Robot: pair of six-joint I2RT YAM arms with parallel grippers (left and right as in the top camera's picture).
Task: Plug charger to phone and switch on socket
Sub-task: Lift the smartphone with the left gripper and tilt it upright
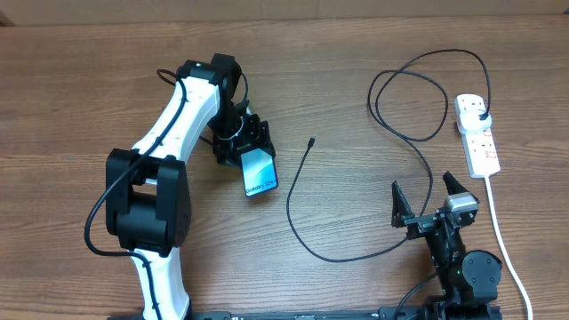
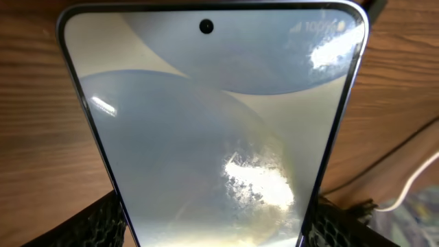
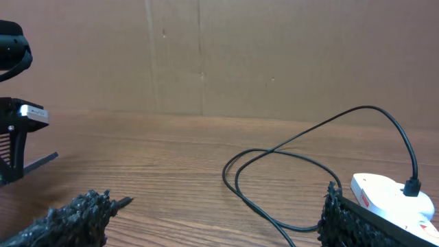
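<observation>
Altogether, one phone [image 1: 260,175] clamped in left hand [image 1: 249,148], one charger [image 1: 290,200], one socket [image 1: 477,138]; right hand [image 1: 425,196] spread apart.

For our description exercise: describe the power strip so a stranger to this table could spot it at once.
Look to the right side of the wooden table, beyond the right gripper. The power strip lies there: a long white block with a white charger in one outlet, unlike the thin black cable looping beside it.

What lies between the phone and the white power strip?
The charger cable, looping across bare wood, its free tip toward the phone; the overhead view shows it.
</observation>
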